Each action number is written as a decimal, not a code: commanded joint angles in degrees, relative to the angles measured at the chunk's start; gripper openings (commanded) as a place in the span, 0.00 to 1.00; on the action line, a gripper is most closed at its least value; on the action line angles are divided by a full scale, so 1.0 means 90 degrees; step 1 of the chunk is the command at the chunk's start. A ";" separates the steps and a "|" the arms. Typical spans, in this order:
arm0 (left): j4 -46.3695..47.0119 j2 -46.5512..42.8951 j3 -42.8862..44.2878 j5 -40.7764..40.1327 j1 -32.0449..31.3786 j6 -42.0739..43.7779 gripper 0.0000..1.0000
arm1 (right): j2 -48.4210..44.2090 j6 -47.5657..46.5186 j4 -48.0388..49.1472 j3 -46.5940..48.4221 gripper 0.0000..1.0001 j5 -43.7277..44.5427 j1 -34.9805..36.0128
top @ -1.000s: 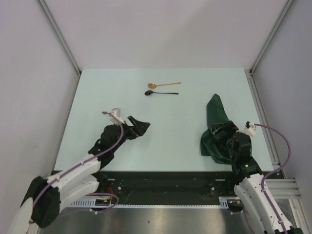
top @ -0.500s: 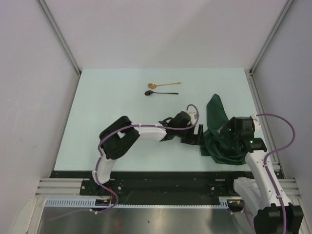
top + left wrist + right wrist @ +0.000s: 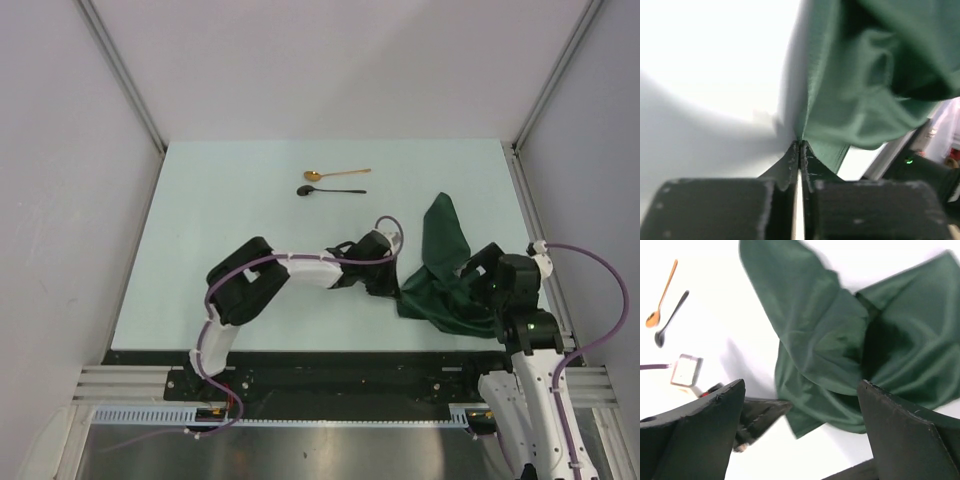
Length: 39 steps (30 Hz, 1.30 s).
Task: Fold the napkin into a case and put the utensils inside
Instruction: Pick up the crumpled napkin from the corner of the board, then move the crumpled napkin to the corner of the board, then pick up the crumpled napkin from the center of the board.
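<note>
Your left claw (image 3: 800,146) is pinched tight on the left edge of the crumpled napkin (image 3: 445,270), centre right of the surface (image 3: 250,200); your right claw (image 3: 799,390) gapes wide and empty over it.

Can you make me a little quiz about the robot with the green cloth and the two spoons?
1. True or false: the gold spoon is tucked inside the napkin.
2. Which gripper is pinching the napkin? A) the left gripper B) the right gripper C) both
3. What colour is the spoon that lies nearer the arms' bases?

Key
1. False. It lies on the bare table, apart from the napkin.
2. A. The left gripper is shut on an edge of the napkin. The right gripper is open.
3. Black. The black spoon lies just on the near side of the gold spoon.
</note>
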 commanded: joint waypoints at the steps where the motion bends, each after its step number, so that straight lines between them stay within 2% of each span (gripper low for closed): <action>1: -0.0499 -0.1087 -0.1135 -0.0540 0.0592 0.0225 0.00 | 0.0276 -0.0762 0.0767 -0.0258 1.00 -0.1445 -0.0022; 4: -0.0431 -0.2014 -0.2160 -0.0628 0.1196 0.0177 0.00 | 0.0773 -0.1231 0.1392 -0.0404 1.00 -0.2618 0.0037; 6: -0.0410 -0.2834 -0.2990 -0.0706 0.1402 0.0138 0.00 | 0.1028 -0.1446 0.1812 -0.0444 1.00 -0.2731 0.0387; 11: -0.1259 -0.4124 -0.4065 -0.1378 0.1745 0.0050 0.00 | 0.2226 -0.1759 0.2145 -0.0005 1.00 -0.1298 0.2044; 13: -0.1474 -0.4632 -0.4281 -0.1438 0.1755 -0.0038 0.00 | 0.2814 -0.2012 0.2271 0.0258 1.00 -0.0781 0.2399; 15: -0.1669 -0.5041 -0.4496 -0.1555 0.1755 -0.0155 0.00 | 0.3838 -0.2411 0.2369 0.0765 1.00 -0.0594 0.2701; 19: -0.2382 -0.5384 -0.4419 -0.2217 0.1794 -0.0312 0.00 | 0.5713 -0.2940 0.2089 0.2063 1.00 0.0399 0.2567; 22: -0.2734 -0.5405 -0.4263 -0.2396 0.1823 -0.0234 0.00 | 0.6828 -0.3388 0.2251 0.3021 1.00 0.0346 0.2119; 24: -0.2638 -0.5376 -0.4282 -0.2154 0.1823 -0.0214 0.00 | 0.7722 -0.3565 0.2360 0.3828 1.00 -0.0073 0.1942; 28: -0.2198 -0.5259 -0.4457 -0.1539 0.1843 -0.0165 0.00 | 0.9110 -0.3790 0.2331 0.5286 1.00 -0.0251 0.1727; 31: -0.1827 -0.5258 -0.4545 -0.1109 0.1843 -0.0088 0.00 | 0.9767 -0.3898 0.2408 0.6154 1.00 -0.0339 0.1697; 35: -0.1865 -0.5414 -0.4458 -0.1038 0.1843 0.0059 0.00 | 1.0705 -0.3888 0.2205 0.6967 0.89 -0.0368 0.1707; 39: -0.2216 -0.5736 -0.4253 -0.1243 0.1853 0.0245 0.00 | 1.0903 -0.3684 0.2077 0.6998 0.75 -0.0533 0.1668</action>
